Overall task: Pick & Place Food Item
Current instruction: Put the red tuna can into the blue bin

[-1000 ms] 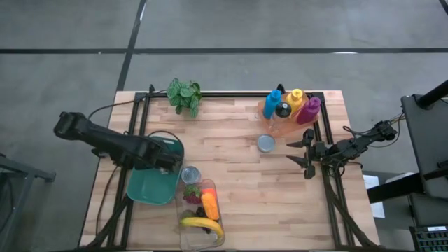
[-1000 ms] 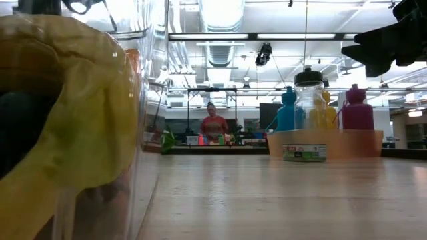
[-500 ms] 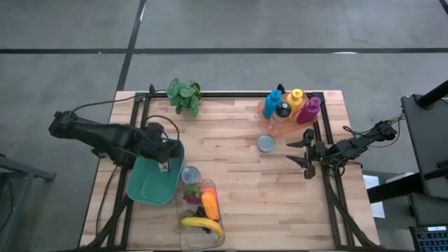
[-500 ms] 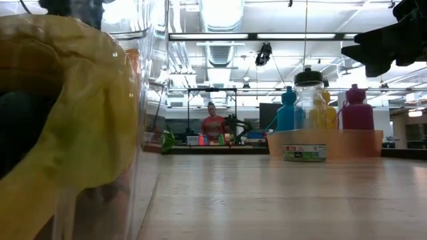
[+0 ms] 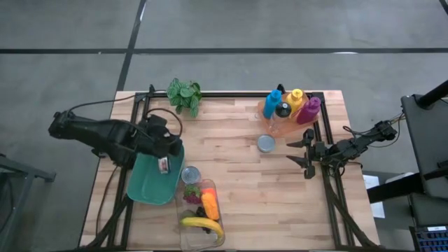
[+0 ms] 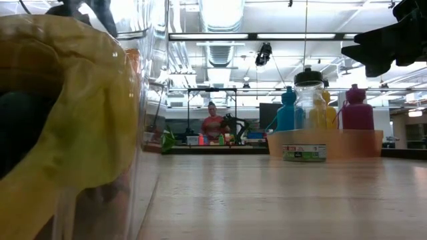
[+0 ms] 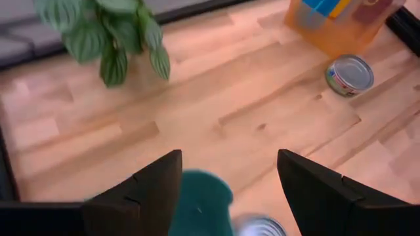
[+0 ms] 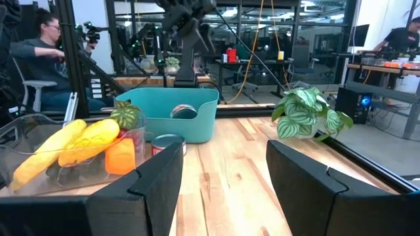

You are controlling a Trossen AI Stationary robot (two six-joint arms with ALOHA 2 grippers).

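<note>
Landmark: teal bin (image 5: 155, 183), sitting at the left edge of the wooden desk (image 5: 245, 175).

Count:
- Two arms. The left claw (image 5: 165, 148) is hovering over the far rim of the teal bin, fingers standing apart, gripping nothing. The right claw (image 5: 306, 152) is waiting well apart from the bin on the opposite side of the desk, fingers also apart and empty.
- Two cans outside the bin: one can (image 5: 190, 174) is standing just beside the bin, between it and the clear container; a second can (image 5: 266, 143) is standing farther across the desk, just in front of the orange holder.
- One more round tin (image 8: 184, 112) is showing inside the bin in the right wrist view.
- One clear container (image 5: 201, 217), just beside the bin, is holding the food, including one banana (image 5: 202, 224), one orange piece (image 5: 209, 203) and one dark item with a green top (image 5: 192, 192).
- Four bottles (image 5: 290, 103) are standing in the orange holder (image 5: 269, 120) at the far corner.
- One potted plant (image 5: 184, 95) is sitting at the far edge, beyond the bin.

Hard to make out:
- The left third of the low view is filled by the container wall and blurred yellow food.
- The item with the green top is partly hidden; kind unclear.
- A seated person (image 8: 46, 52) is showing in the room behind.
</note>
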